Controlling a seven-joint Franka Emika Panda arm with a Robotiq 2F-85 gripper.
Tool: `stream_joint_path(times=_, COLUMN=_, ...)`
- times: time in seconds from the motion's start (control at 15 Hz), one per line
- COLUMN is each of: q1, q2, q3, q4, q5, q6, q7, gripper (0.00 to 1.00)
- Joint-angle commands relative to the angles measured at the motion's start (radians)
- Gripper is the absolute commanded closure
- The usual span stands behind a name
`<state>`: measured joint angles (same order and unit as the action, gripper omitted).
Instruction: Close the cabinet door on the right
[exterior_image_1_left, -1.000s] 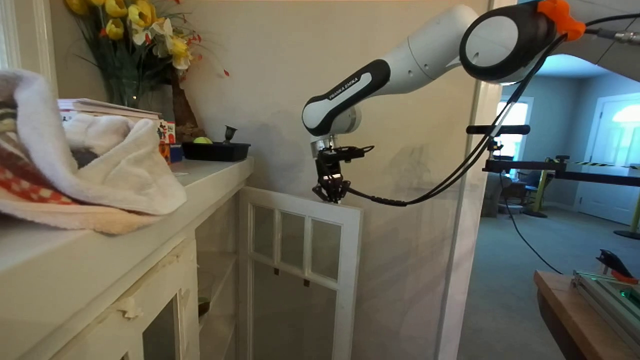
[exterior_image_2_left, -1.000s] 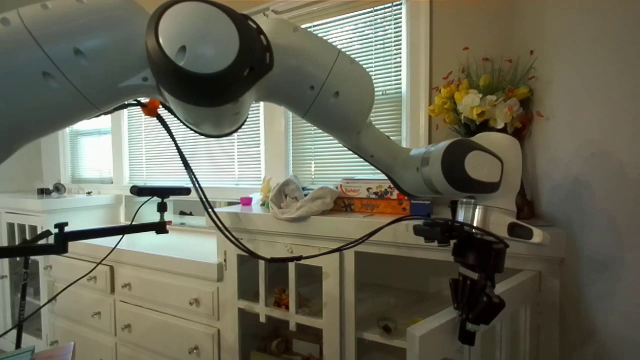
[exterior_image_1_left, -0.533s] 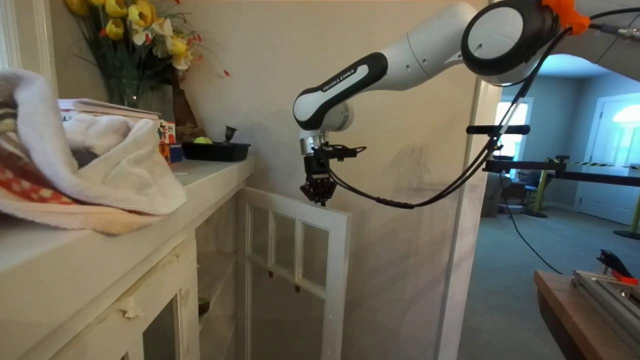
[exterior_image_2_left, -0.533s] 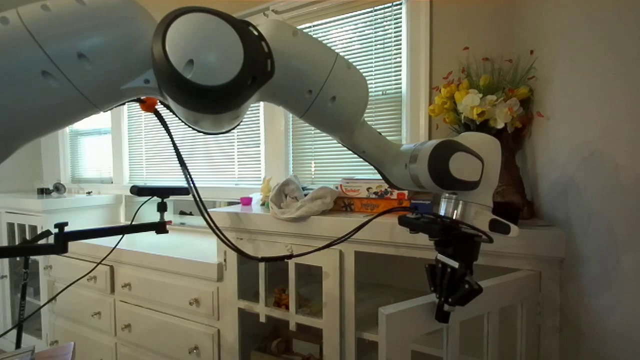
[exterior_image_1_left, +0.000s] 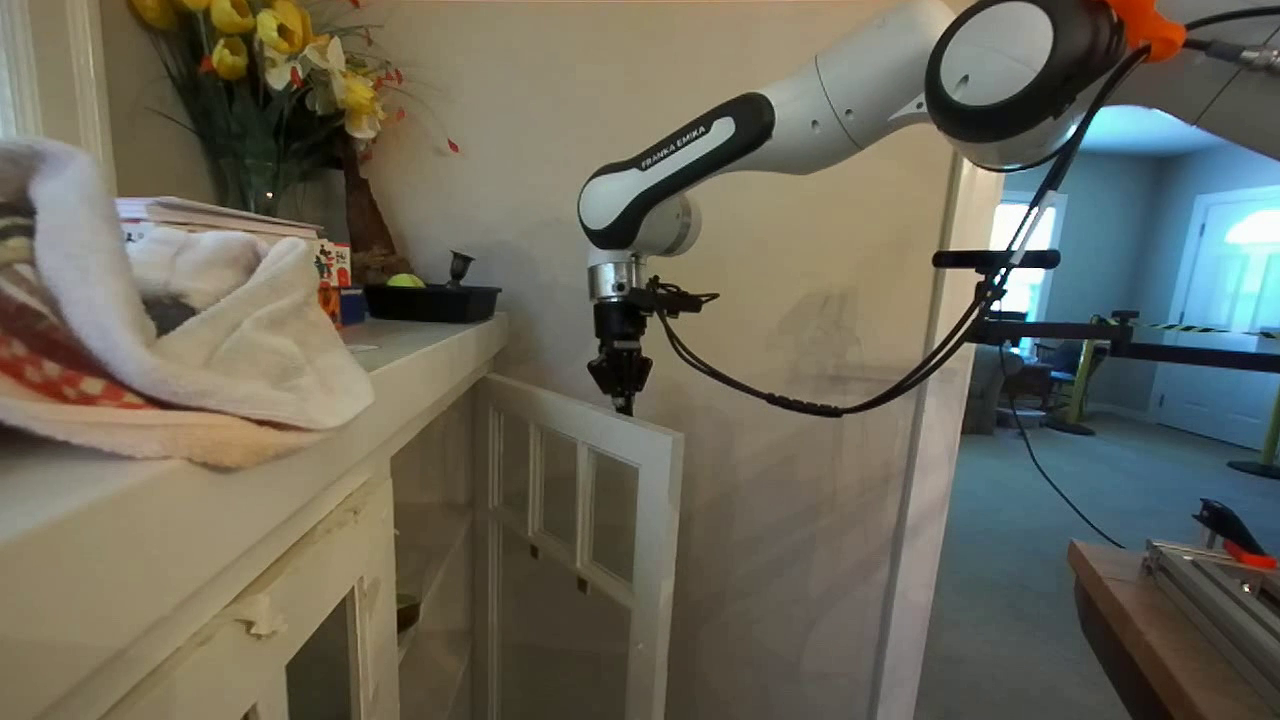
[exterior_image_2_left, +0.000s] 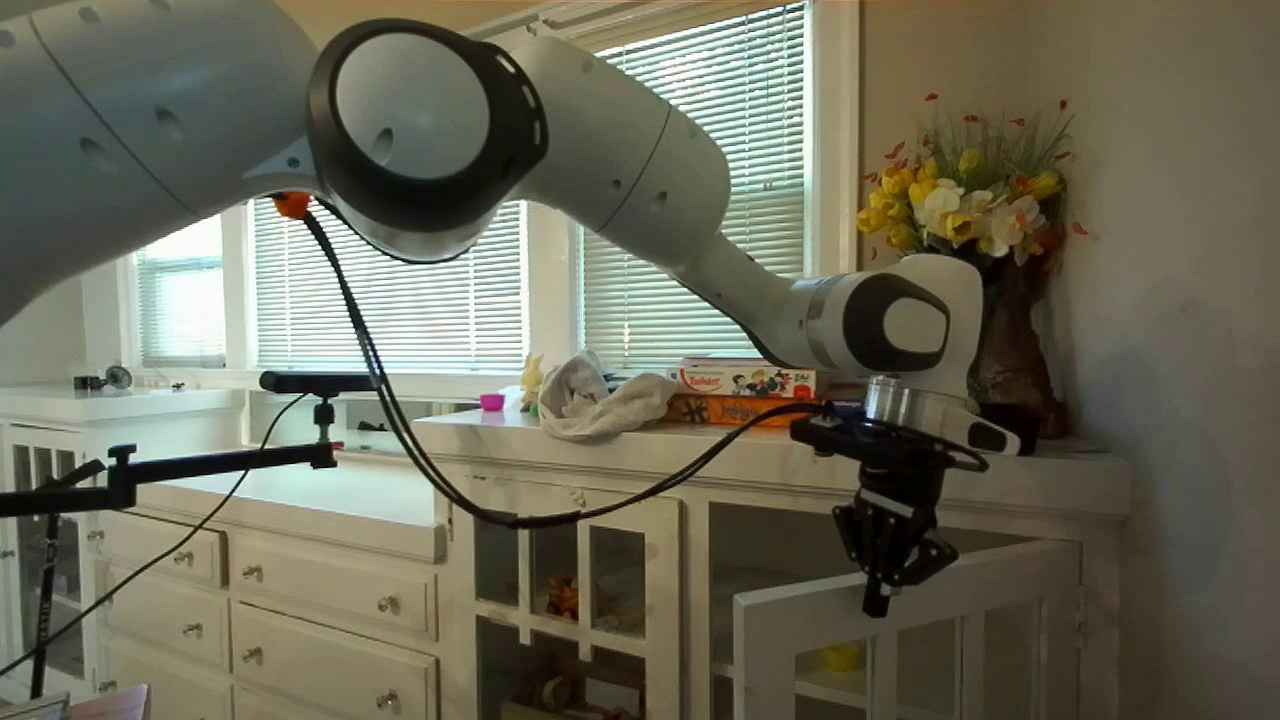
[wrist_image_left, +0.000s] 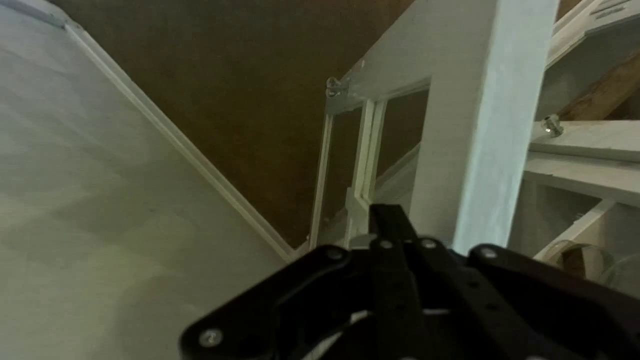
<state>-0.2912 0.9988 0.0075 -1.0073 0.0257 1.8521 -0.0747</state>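
The white cabinet door (exterior_image_1_left: 656, 520) stands partly open, hinged beside the wall, with three small square openings at its top. It also shows in an exterior view (exterior_image_2_left: 1000, 580) and in the wrist view (wrist_image_left: 507, 125), where its top edge runs up the picture and a clear knob (wrist_image_left: 334, 87) sits on its outer face. My gripper (exterior_image_2_left: 876, 605) points down at the door's outer face, just below the top edge, and seems to touch it. The fingertips (wrist_image_left: 392, 212) are together with nothing between them. The gripper also shows in an exterior view (exterior_image_1_left: 624, 408); there the tip is partly hidden behind the door.
The wall (exterior_image_1_left: 790, 520) is beside the door's outer side. The countertop (exterior_image_1_left: 430, 350) bears a towel (exterior_image_1_left: 250, 360), a black tray (exterior_image_1_left: 430, 303) and a flower vase (exterior_image_2_left: 1015, 330). A closed neighbouring door (exterior_image_2_left: 662, 590) is beside the open compartment. The arm's cables (exterior_image_2_left: 640, 500) hang in a loop.
The door has swung partway toward the cabinet. My gripper has moved with it along the door's outer face, toward the left in both exterior views.
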Motion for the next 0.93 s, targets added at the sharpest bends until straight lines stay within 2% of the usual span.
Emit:
stream_joint_path(times=0.0, q1=-0.04, q2=-0.065, q3=-0.002, q4=-0.042, q5=0.003, q6=0.067, q7=-0.064, gripper=0.74)
stream_joint_path(times=0.07, q1=-0.049, q2=-0.08, q3=-0.006, q4=-0.051, q5=0.008, q6=0.083, q7=-0.062, gripper=0.72)
stream_joint_path(times=0.2, q1=-0.066, q2=-0.107, q3=-0.015, q4=-0.074, q5=0.009, q6=0.112, q7=-0.045, gripper=0.6)
stream_joint_path(times=0.27, q1=-0.071, q2=-0.118, q3=-0.023, q4=-0.088, q5=0.003, q6=0.128, q7=-0.036, gripper=0.9)
stream_joint_path(times=0.33, q1=-0.073, q2=-0.128, q3=-0.033, q4=-0.099, q5=-0.005, q6=0.136, q7=-0.022, gripper=0.9)
stream_joint_path(times=0.47, q1=-0.068, q2=-0.136, q3=-0.064, q4=-0.118, q5=-0.018, q6=0.16, q7=0.019, gripper=0.99)
stream_joint_path(times=0.87, q1=-0.041, q2=-0.13, q3=-0.138, q4=-0.177, q5=-0.037, q6=0.178, q7=0.093, gripper=1.0)
